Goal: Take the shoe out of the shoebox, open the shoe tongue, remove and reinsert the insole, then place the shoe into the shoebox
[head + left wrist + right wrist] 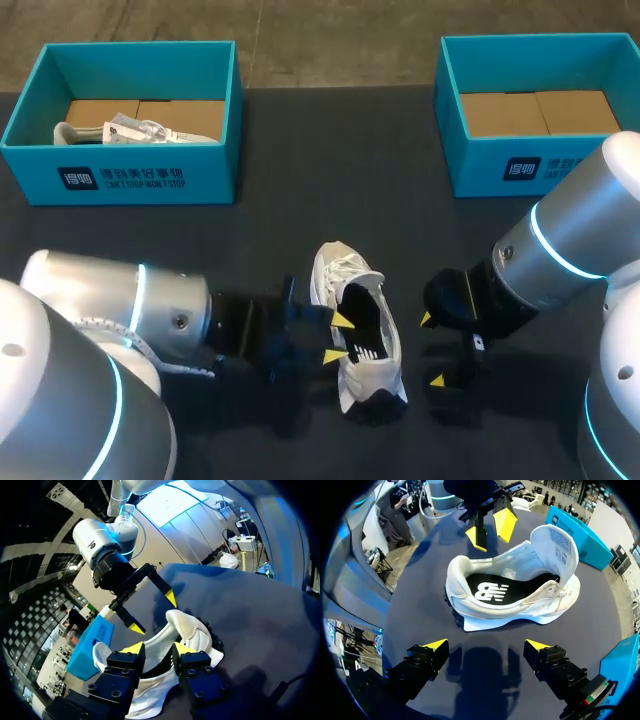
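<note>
Dark table (330, 150), shoe (360, 330), left shoebox (130, 175), right shoebox (520, 165)

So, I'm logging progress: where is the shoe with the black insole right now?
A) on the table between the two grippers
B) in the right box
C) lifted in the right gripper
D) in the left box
A: the shoe lies on the table, the left gripper at one side, the open right gripper at the other.

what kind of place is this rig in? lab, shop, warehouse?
Likely a robot lab bench, not a shop: the left hand and right hand, both yellow-tipped, flank one white shoe on a dark table, with a teal left shoebox and right shoebox at its far edge.
</note>
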`<state>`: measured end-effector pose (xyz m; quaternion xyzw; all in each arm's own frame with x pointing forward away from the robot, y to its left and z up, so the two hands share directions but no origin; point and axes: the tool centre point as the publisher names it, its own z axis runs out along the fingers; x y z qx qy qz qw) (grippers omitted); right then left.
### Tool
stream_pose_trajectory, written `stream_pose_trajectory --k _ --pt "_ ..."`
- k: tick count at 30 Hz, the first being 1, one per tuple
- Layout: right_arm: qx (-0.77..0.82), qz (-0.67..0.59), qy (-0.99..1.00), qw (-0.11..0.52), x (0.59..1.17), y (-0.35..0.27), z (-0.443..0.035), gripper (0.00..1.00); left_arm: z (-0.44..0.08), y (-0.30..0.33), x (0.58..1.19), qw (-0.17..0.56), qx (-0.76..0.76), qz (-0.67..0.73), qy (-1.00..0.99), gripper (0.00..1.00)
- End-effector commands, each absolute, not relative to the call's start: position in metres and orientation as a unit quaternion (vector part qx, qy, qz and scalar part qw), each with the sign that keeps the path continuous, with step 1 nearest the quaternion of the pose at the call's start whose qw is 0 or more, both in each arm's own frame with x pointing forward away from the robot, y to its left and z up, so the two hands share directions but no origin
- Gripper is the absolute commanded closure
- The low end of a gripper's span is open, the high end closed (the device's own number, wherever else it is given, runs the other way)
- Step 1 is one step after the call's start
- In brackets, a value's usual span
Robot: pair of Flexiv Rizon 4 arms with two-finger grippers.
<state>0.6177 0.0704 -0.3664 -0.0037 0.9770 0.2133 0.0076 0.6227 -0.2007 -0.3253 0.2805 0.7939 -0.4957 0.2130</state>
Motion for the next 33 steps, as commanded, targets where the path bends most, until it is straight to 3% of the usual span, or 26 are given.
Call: stream_pose_trajectory --k 1,16,18,19,33 --pt "-0.003 0.212 0.977 0.009 0.617 0.071 -0.367 0.0 -0.314 -0.195 0.626 0.177 0.304 -0.473 0.808 0.64" --pt "-0.003 0.212 0.977 0.009 0.617 0.071 -0.367 0.0 -0.303 -0.168 0.63 0.067 0.41 -0.359 0.836 0.69" --pt "-0.003 0.212 0.977 0.009 0.617 0.071 -0.367 0.0 -0.303 -0.165 0.63 0.058 0.42 -0.346 0.837 0.76" --pt "-0.003 0.212 0.977 0.009 0.617 0.071 -0.367 0.0 -0.303 -0.163 0.63 0.054 0.426 -0.336 0.839 1.0" --pt "-0.003 0.212 0.977 0.009 0.617 0.071 -0.367 0.0 -0.295 -0.148 0.633 0.043 0.439 -0.314 0.84 1.0"
